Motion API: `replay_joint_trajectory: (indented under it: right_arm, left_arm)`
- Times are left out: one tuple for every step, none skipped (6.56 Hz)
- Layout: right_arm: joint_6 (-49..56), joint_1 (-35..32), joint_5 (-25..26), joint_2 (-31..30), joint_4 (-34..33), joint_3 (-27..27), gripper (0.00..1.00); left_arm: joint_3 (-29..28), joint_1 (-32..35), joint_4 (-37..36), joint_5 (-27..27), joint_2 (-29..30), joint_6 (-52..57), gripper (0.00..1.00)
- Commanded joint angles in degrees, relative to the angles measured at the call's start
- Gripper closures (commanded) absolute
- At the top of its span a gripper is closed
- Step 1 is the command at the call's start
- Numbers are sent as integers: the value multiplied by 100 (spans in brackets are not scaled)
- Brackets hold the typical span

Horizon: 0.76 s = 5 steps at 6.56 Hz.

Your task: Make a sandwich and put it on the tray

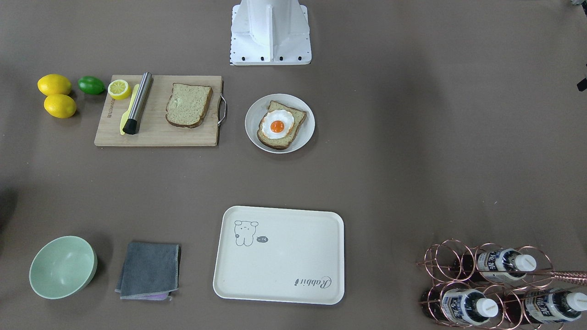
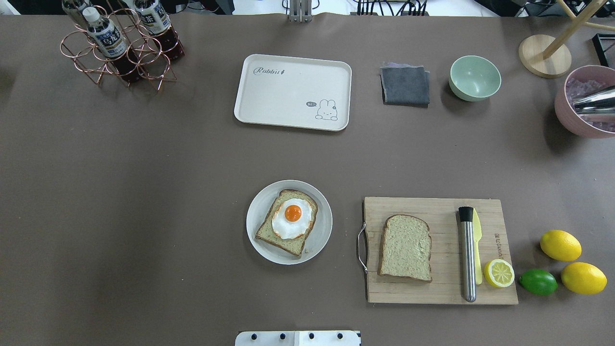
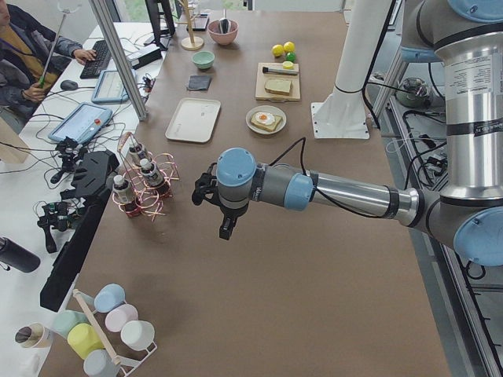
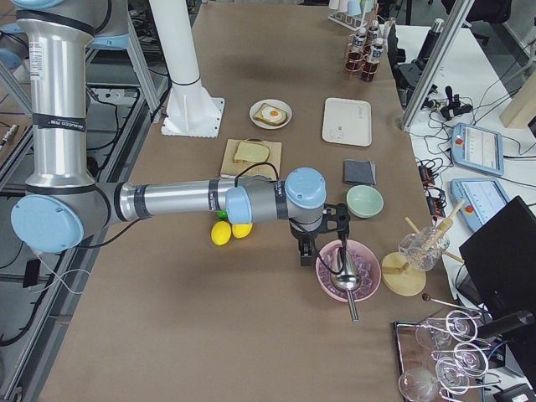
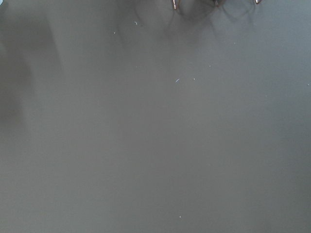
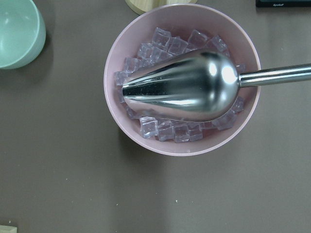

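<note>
One bread slice (image 2: 269,233) with a fried egg (image 2: 290,218) on top lies on a round white plate (image 2: 257,211) at mid-table; it also shows in the front view (image 1: 280,124). The second bread slice (image 2: 405,247) lies bare on the wooden cutting board (image 2: 432,288). The cream tray (image 2: 288,96) is empty on the far side, the near side in the front view (image 1: 284,261). My left gripper (image 3: 225,226) hangs over bare table near the bottle rack. My right gripper (image 4: 306,251) hangs beside the pink ice bowl (image 4: 347,270). I cannot tell if either is open or shut.
A copper wire rack of bottles (image 2: 120,43) stands far left. A grey cloth (image 2: 405,85), a green bowl (image 2: 474,78) and the pink bowl with ice and a metal scoop (image 6: 182,85) are far right. A steel muddler (image 2: 467,254) and half lemon (image 2: 498,273) sit on the board, lemons (image 2: 560,245) and lime (image 2: 538,281) by it.
</note>
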State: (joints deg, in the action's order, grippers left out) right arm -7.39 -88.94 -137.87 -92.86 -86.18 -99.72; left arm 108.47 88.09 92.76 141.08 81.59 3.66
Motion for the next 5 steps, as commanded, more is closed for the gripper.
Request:
replay_joint_trajectory:
  right_arm:
    - [0, 26, 320, -4, -5, 5, 0]
    - [0, 113, 331, -30, -13, 49, 0]
    - [44, 140, 383, -74, -5, 206, 0]
    - [44, 140, 392, -83, -13, 207, 0]
    - [53, 192, 427, -66, -5, 321, 0]
  left_arm:
    - [16, 33, -99, -586, -12, -275, 3]
    - [-27, 33, -161, -651, -3, -339, 3]
    - [42, 7, -248, -643, -3, -392, 3]
    - [69, -11, -240, -617, -3, -383, 3]
    - [34, -19, -232, -599, -3, -383, 3]
